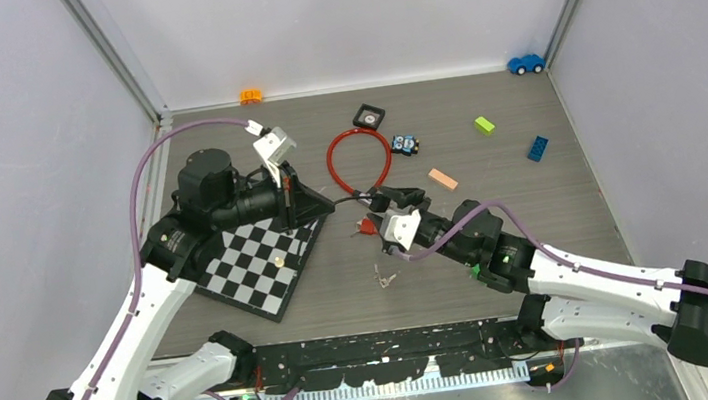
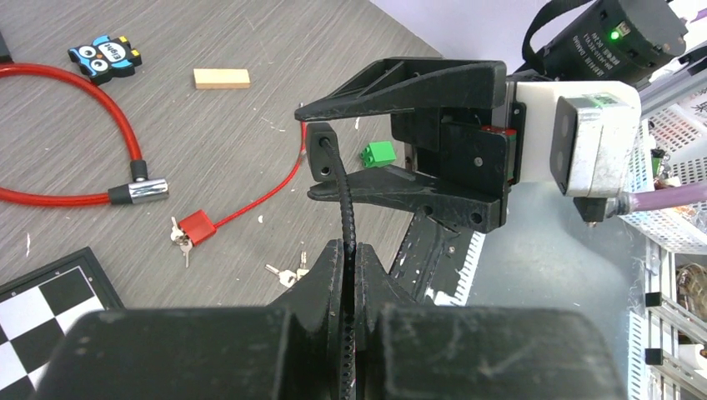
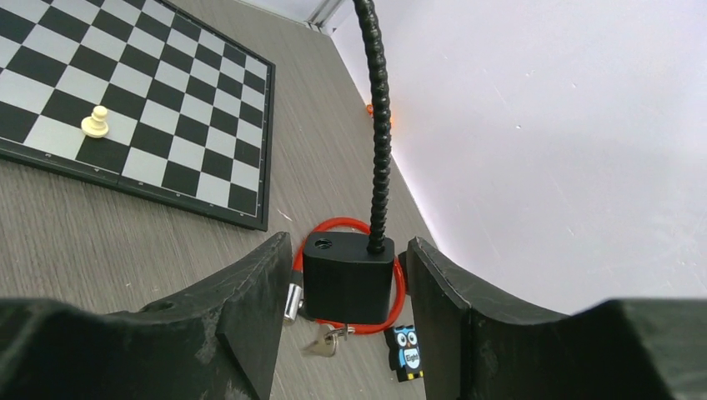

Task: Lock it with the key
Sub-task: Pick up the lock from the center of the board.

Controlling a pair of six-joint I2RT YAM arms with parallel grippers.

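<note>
Left gripper [image 2: 348,254] is clamped on the black ribbed cable [image 2: 346,208] at centre of the top view. The cable's long axis runs toward the right gripper [image 3: 348,250] and ends in the lock body [image 3: 346,279]. Right jaws are apart, straddling the body with gaps on both sides. Loose keys [image 1: 385,279] lie on the table just below, nearer the right arm.

A grey wood-grain table [image 1: 533,220] bears a chessboard [image 1: 261,261] near left, a red cable lock [image 1: 330,159] at centre and loose keys [image 1: 385,278] nearer the arms. A green brick [image 1: 484,125], blue brick [image 1: 537,147], wooden block [image 1: 442,179] and owl figure [image 1: 405,144] lie scattered to the right
</note>
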